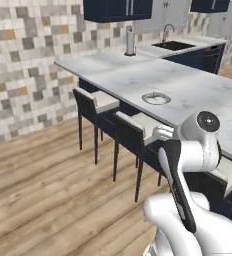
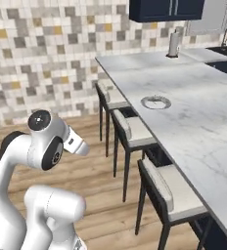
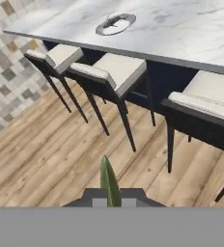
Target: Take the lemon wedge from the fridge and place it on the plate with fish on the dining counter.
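In the hand view my gripper [image 3: 110,201] is shut on the lemon wedge [image 3: 109,179], a thin olive-green sliver standing up between the dark tips. It hangs over the wood floor, short of the stools. The plate [image 3: 102,31] lies on the dining counter [image 3: 186,29] at the top of that view, with the grey fish [image 3: 115,20] on it. The same plate [image 1: 144,98] [image 2: 144,102] sits near the counter's stool-side edge [image 1: 198,85] [image 2: 203,117], well ahead of my folded arm. The fridge is out of view.
Pale-seated stools [image 1: 95,102] [image 2: 132,131] [image 3: 115,70] line the counter's near side between me and the plate. A paper-towel holder [image 1: 130,42] [image 2: 173,44] stands at the counter's far end, next to a sink with tap [image 1: 174,45]. Open wood floor [image 1: 48,190] lies to the left.
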Controlling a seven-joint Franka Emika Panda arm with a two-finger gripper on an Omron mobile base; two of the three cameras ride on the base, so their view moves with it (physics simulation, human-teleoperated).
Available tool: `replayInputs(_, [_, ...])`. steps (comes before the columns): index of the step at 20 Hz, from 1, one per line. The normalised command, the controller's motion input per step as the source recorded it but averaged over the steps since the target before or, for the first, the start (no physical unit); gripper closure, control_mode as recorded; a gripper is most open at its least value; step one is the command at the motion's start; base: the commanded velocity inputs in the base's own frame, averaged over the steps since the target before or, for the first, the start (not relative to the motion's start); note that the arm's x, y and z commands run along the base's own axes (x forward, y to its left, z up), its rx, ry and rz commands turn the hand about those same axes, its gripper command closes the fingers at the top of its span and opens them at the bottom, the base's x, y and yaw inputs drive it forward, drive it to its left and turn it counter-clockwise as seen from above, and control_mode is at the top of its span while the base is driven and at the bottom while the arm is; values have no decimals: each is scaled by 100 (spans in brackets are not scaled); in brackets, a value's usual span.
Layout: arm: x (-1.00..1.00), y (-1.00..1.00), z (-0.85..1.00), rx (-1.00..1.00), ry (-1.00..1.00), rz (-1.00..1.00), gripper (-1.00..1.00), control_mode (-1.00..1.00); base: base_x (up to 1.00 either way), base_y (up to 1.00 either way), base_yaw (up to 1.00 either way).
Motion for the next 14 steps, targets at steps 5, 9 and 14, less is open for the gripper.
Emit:
replayInputs(5, [0, 0, 0, 0, 0, 0, 100, 100, 100, 66, -57])
replayInputs(9, [0, 0, 0, 0, 0, 0, 100, 100, 100, 23, -55])
replayInputs(14, [0, 0, 0, 0, 0, 0, 100, 100, 100, 16, -55])
